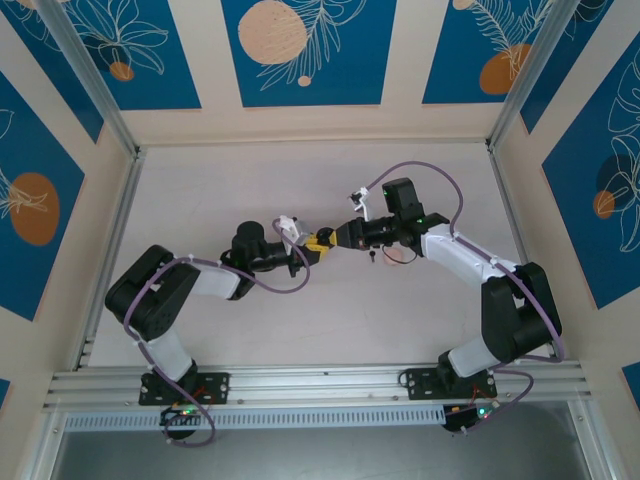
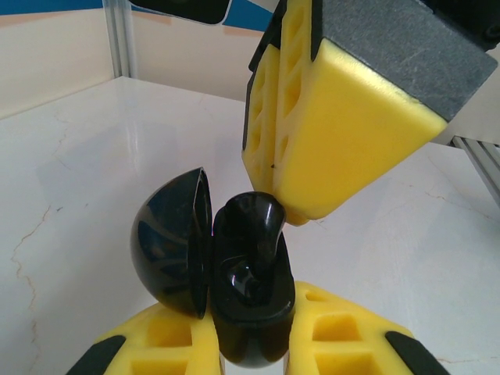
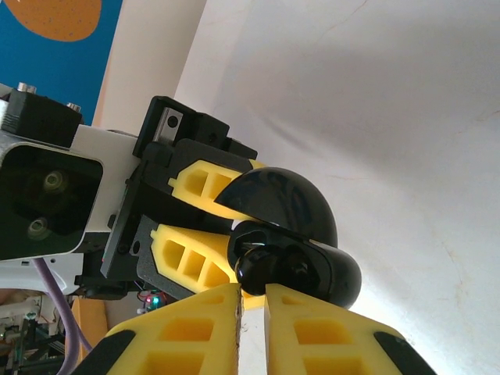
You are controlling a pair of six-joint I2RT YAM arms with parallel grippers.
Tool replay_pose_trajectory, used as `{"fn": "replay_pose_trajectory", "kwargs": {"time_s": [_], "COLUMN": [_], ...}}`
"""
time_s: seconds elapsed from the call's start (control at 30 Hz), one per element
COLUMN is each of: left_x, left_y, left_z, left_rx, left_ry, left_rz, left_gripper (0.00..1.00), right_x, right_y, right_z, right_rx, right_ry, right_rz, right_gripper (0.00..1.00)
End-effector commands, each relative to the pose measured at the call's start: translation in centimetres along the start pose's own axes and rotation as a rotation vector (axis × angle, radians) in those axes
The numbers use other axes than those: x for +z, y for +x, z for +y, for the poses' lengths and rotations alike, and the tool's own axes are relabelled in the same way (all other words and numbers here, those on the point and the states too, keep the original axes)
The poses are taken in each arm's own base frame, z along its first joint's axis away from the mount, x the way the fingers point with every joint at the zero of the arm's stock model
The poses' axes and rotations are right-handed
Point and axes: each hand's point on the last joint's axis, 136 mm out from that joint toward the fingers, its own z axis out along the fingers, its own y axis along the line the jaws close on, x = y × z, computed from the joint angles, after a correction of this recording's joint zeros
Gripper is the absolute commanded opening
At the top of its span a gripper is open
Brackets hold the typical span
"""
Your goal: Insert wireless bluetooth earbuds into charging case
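Charging case (image 2: pixel 248 312) sits lifted off the surface (image 2: pixel 70 195), pinched at its lower body by your left fingers (image 2: pixel 168 340), mouth turned toward the other arm. Your right fingers (image 3: pixel 195 332) meet the case's rim, drawn almost together with only a slit between; whether they pinch anything you cannot tell. The lid (image 2: pixel 168 250) stands swung open beside the case's base. Just inside that base a small glossy shape, possibly an earbud (image 3: pixel 256 262), shows. Expect a light, rigid, slick shell that could twist in the foam: hold it across the base, clear of the hinge, and press gently.
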Motion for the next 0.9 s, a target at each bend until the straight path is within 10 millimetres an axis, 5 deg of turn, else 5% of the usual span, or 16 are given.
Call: {"fn": "replay_pose_trajectory", "kwargs": {"time_s": [0.0,0.87], "left_x": [-0.2,-0.3], "left_y": [-1.0,-0.9], "left_z": [-0.6,-0.6], "left_rx": [0.028,0.031], "left_ry": [0.03,0.031], "left_rz": [-0.037,-0.03], "left_gripper": [0.12,0.12], "right_x": [0.4,0.8], "right_y": [-0.3,-0.3], "right_z": [1.6,2.7], "right_rx": [-0.024,-0.057], "right_ry": [-0.051,-0.051], "right_rz": [0.018,0.032], "right_gripper": [0.15,0.15]}}
